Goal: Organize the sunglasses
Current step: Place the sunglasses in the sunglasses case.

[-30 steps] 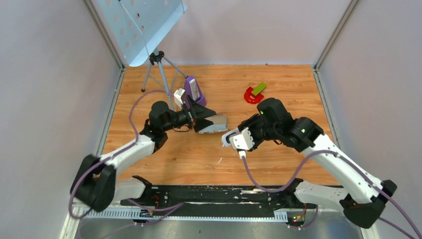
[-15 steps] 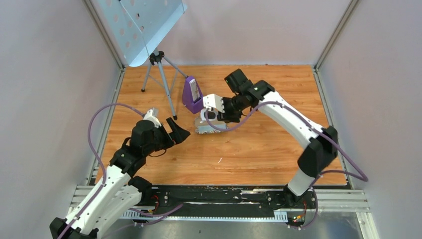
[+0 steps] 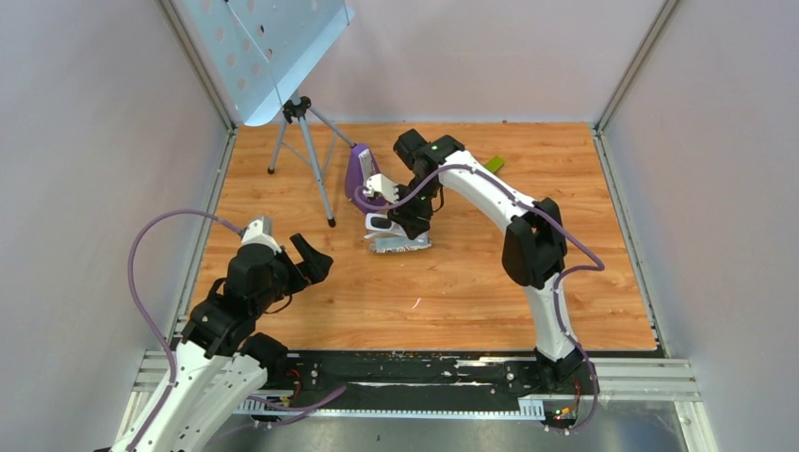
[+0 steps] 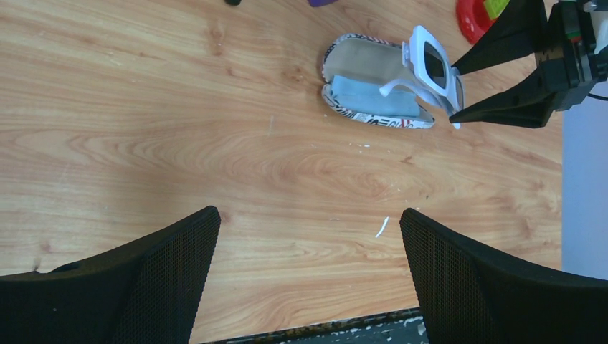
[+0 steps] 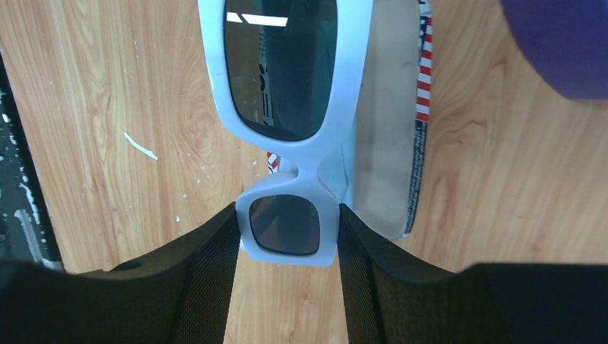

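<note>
I am pinching the white-framed, dark-lensed sunglasses (image 5: 283, 72) by one lens in my right gripper (image 5: 287, 215), over the open flag-printed case (image 5: 387, 143). My left gripper (image 4: 308, 215) is hanging spread, well apart. Casing step, by my judgement; next calls for lowering them squarely inside.

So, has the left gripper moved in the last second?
Yes. The left gripper backed away from the case, toward the near edge of the table.
</note>
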You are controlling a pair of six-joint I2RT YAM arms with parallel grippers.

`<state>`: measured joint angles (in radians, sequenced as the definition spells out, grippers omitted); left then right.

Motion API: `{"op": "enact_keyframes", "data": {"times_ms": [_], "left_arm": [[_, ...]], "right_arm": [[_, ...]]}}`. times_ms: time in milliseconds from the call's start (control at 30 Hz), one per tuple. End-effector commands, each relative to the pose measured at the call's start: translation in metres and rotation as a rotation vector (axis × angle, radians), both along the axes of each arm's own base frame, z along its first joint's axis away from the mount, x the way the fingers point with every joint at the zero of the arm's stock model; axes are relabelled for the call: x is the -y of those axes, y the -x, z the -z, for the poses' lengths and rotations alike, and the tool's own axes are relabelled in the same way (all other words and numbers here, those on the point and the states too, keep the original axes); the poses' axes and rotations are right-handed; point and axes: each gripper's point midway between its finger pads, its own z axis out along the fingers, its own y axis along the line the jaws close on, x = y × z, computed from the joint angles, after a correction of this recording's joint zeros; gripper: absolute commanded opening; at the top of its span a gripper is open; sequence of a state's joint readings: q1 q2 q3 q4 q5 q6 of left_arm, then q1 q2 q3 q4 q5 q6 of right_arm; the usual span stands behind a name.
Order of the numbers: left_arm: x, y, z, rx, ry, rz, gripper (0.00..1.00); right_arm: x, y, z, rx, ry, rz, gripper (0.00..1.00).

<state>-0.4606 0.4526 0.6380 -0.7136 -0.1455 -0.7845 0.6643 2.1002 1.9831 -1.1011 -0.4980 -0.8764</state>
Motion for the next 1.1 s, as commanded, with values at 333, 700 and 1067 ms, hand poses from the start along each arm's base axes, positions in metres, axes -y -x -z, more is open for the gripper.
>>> {"op": "enact_keyframes", "data": {"times_ms": [333,700,1067], "left_arm": [[-0.004,0.009,0.031,-0.096,0.007,-0.043,1.0],[0.0,0.008,0.03,-0.087,0.026,-0.028,1.0],[-0.005,0.009,0.027,-0.067,0.007,-0.033,1.0]], "right_arm": [[0.019,0.003,0.033,-0.188,0.12,0.017,0.25],[0.016,-0.013,0.046,-0.186,0.127,0.018,0.24],[0.021,-0.01,0.06,-0.212,0.164,0.015,0.22]]}}
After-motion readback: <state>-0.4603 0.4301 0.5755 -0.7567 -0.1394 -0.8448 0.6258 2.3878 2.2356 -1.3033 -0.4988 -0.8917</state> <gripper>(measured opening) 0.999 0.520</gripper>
